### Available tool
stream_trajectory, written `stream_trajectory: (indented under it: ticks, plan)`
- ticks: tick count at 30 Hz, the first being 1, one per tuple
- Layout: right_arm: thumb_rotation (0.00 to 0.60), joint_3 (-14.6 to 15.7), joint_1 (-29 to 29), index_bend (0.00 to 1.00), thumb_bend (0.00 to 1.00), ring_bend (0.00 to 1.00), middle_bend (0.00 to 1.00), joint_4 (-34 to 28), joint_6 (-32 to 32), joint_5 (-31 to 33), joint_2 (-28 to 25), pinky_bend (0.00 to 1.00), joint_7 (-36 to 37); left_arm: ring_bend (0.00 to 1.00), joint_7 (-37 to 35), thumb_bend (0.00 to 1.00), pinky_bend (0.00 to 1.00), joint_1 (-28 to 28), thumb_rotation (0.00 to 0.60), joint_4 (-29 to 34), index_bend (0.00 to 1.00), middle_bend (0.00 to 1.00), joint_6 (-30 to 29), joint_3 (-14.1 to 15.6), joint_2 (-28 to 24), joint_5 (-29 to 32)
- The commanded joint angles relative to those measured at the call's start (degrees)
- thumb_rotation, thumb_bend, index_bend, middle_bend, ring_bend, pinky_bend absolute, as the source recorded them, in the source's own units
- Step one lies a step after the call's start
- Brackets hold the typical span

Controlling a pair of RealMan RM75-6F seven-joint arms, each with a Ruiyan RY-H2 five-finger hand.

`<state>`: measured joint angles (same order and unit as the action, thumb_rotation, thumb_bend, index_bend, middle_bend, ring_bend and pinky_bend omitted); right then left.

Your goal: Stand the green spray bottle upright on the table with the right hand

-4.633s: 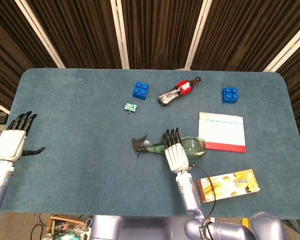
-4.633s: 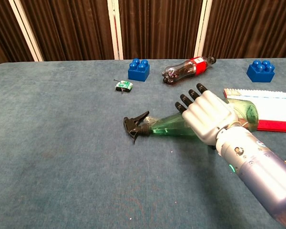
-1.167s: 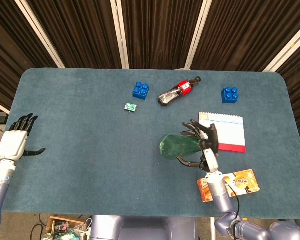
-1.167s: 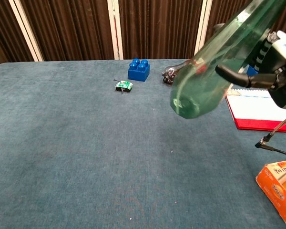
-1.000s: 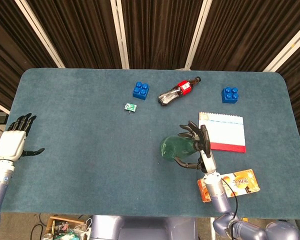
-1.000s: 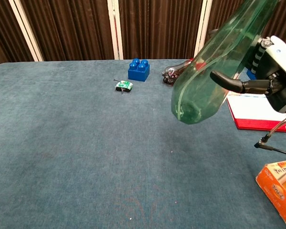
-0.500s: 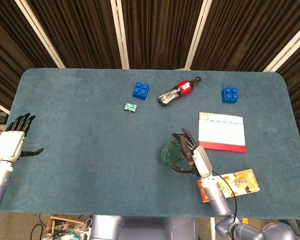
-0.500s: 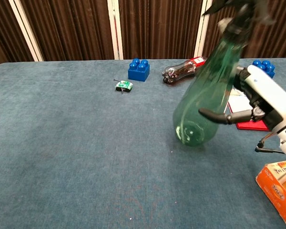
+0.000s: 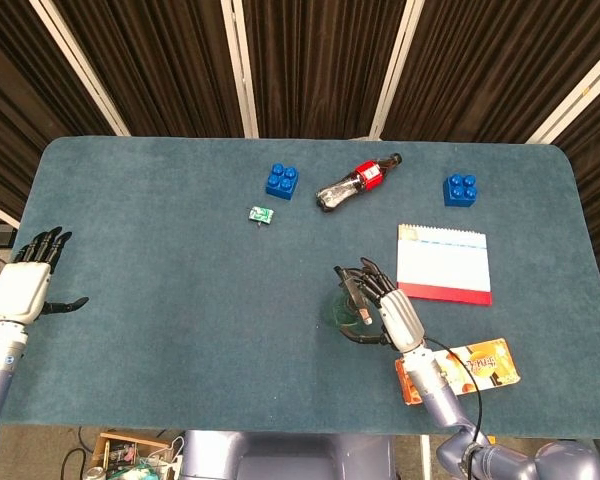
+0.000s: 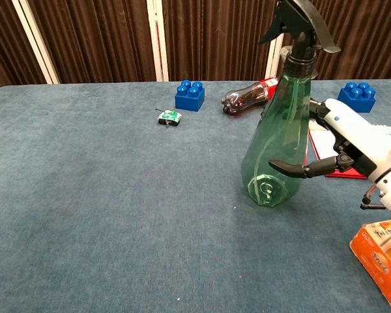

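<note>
The green spray bottle (image 10: 280,140) with its black trigger head on top stands nearly upright, its base at or just above the table. From above, the green spray bottle (image 9: 342,305) shows near the table's middle front. My right hand (image 10: 352,147) wraps around its right side and holds it, thumb across the lower front. In the head view the right hand (image 9: 390,315) sits just right of the bottle. My left hand (image 9: 25,285) hovers at the table's left edge, fingers apart and holding nothing.
A red-and-white notebook (image 9: 443,263) lies right of the bottle. An orange box (image 9: 460,370) sits by the front edge. Further back lie a cola bottle (image 9: 355,182), two blue bricks (image 9: 282,181) (image 9: 460,189) and a small green toy (image 9: 261,214).
The right hand has swung the bottle from tilted with its base raised to nearly upright and lowered it toward the table. The left hand has stayed put.
</note>
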<state>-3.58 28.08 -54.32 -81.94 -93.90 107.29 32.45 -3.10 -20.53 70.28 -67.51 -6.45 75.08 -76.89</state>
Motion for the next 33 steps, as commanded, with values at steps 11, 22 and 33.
stream_trajectory:
  ticks: [11, 22, 33]
  plan:
    - [0.6, -0.1, 1.3, 0.02, 0.32, 0.0, 0.0, -9.9, 7.7, 3.3, -7.2, 0.0, -3.2, 0.01, -0.5, 0.02, 0.16, -0.2, 0.6, -0.5, 0.0, 0.0, 0.6, -0.1, 0.0, 0.3]
    - [0.6, -1.2, 1.1, 0.0, 0.26, 0.0, 0.0, -16.6, 8.8, 4.8, -11.5, 0.0, -8.5, 0.01, -0.9, 0.02, 0.16, -0.2, 0.6, -0.9, 0.0, 0.0, 0.4, -0.1, 0.2, 0.1]
    - [0.6, -1.7, 0.8, 0.0, 0.24, 0.0, 0.0, -21.6, 8.3, 4.8, -14.5, 0.0, -13.2, 0.01, -1.2, 0.02, 0.16, 0.0, 0.6, -0.7, 0.0, 0.0, 0.0, -0.1, 0.0, -0.1]
